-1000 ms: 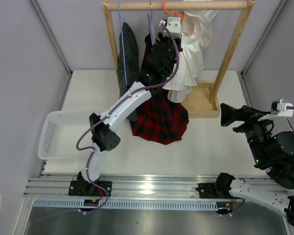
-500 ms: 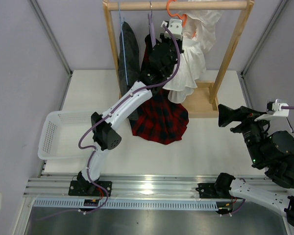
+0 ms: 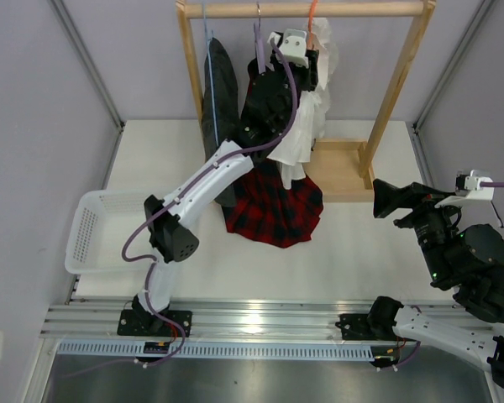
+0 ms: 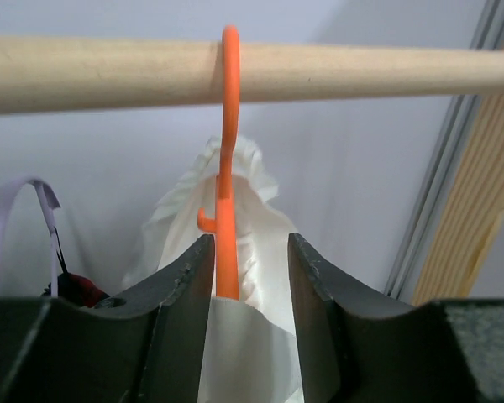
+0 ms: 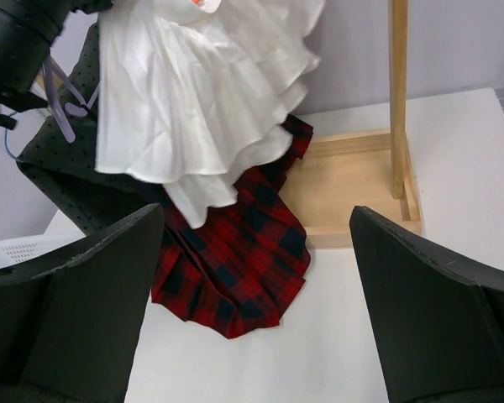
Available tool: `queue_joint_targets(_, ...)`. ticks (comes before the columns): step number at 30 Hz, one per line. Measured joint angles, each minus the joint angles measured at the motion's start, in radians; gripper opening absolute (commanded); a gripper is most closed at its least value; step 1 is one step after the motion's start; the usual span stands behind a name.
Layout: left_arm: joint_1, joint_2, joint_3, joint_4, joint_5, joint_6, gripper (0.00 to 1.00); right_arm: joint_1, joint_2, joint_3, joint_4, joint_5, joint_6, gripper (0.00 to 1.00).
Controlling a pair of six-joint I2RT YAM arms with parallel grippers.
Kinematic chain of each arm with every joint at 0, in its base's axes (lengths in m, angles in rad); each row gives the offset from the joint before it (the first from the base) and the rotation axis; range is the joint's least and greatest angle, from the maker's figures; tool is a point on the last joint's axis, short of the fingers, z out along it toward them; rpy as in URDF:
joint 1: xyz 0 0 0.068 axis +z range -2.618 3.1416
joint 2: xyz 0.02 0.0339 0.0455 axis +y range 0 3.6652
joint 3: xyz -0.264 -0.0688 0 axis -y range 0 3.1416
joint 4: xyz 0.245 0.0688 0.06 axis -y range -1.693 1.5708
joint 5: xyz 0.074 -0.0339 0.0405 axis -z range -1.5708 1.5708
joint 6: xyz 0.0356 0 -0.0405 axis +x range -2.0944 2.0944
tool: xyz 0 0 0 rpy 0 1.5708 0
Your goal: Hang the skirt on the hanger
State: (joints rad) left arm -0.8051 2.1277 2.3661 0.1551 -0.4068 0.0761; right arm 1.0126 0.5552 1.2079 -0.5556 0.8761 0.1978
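**Left gripper astride the hanger neck, up at the rail**

Left gripper [image 4: 249, 243] was raised to just below the rail [image 4: 109, 71], its two fingers [image 4: 185, 294] parted to a narrow gap with the neck of the hanger [image 4: 228, 168] between them. The neck stood close to the left finger, with clear space on the right. Whether the left finger touched it could not be told from the wrist view. The hanger's hook sat over the rail.

The skirt [image 3: 307, 126] hung on the hanger, its ruffled top bunched behind the neck. Its folds dropped past the wrist and over the upper part of the plaid shirt [image 3: 277, 206].

The left arm reached far forward. From its base, the upper link rose to an elbow beside the basket [image 3: 88, 243]. The white forearm ran diagonally up to the rack, crossing in front of the dark garment [image 3: 221, 92]. The wrist was tipped upward at the rail.

Right gripper [image 5: 256, 214] was spread wide and held nothing. That arm was folded back at the near right of the table, well apart from the rack. It was aimed toward the skirt and the rack's wooden base [image 5: 353, 185].
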Motion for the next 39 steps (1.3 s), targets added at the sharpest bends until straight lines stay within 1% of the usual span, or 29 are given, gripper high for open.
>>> queue_joint_targets(3,-0.008,-0.051,-0.026,0.005,0.013,-0.003,0.50,0.000,0.000,0.000,0.000,0.000,0.000,0.98)
queue_joint_targets(6,-0.021,-0.113,-0.061,0.016,0.027,-0.008,0.56,0.000,0.000,0.000,-0.001,0.003,0.003,0.98)
queue_joint_targets(9,-0.037,-0.171,-0.087,0.019,0.041,-0.008,0.59,0.000,-0.001,0.000,-0.005,0.009,0.008,0.99)
queue_joint_targets(14,-0.060,-0.261,-0.116,-0.018,0.072,-0.027,0.61,0.001,-0.005,0.000,-0.017,0.014,0.016,0.99)
queue_joint_targets(17,-0.069,-0.349,-0.173,-0.089,0.096,-0.053,0.61,0.001,-0.005,0.000,-0.027,0.010,0.026,0.99)
queue_joint_targets(20,-0.078,-0.478,-0.287,-0.172,0.102,-0.083,0.61,0.001,0.001,0.000,-0.057,-0.010,0.044,0.99)
queue_joint_targets(26,-0.096,-0.921,-0.770,-0.294,0.096,-0.140,0.62,0.000,0.051,-0.028,-0.098,-0.105,0.096,0.99)
queue_joint_targets(28,-0.102,-1.056,-0.887,-0.361,0.085,-0.160,0.62,-0.002,0.065,-0.056,-0.105,-0.153,0.109,0.99)
queue_joint_targets(32,-0.104,-1.276,-1.069,-0.453,0.061,-0.202,0.62,-0.009,0.078,-0.122,-0.100,-0.256,0.148,0.99)
queue_joint_targets(35,-0.105,-1.375,-1.136,-0.518,0.053,-0.229,0.62,-0.009,0.072,-0.171,-0.097,-0.312,0.186,0.99)
queue_joint_targets(39,-0.105,-1.468,-1.234,-0.590,0.043,-0.263,0.62,-0.009,0.046,-0.211,-0.090,-0.320,0.233,1.00)
